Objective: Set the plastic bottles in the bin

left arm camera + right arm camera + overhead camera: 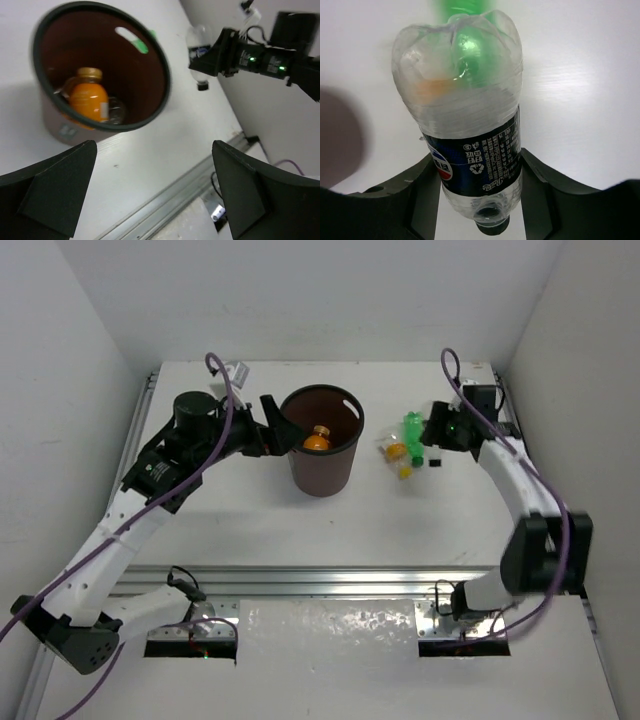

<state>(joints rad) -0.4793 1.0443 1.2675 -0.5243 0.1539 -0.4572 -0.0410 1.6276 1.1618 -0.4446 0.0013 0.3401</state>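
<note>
The bin (pixel 322 472) stands at the table's middle, with an orange-filled bottle (pixel 317 438) inside. In the left wrist view that orange bottle (pixel 89 97) lies in the bin (pixel 165 75) beside a clear one (pixel 116 111). My left gripper (pixel 285 425) hovers open and holds nothing at the bin's left rim. My right gripper (pixel 476 159) is shut on a clear bottle with a dark label and black cap (pixel 470 120), one finger on each side. Beyond it lie a green bottle (pixel 413 430) and a small yellow-capped bottle (pixel 397 450).
White walls close in the table on the left, back and right. A metal rail (pixel 330 580) runs across the near edge in front of the arm bases. A small white block (pixel 238 370) is mounted at my left arm's wrist.
</note>
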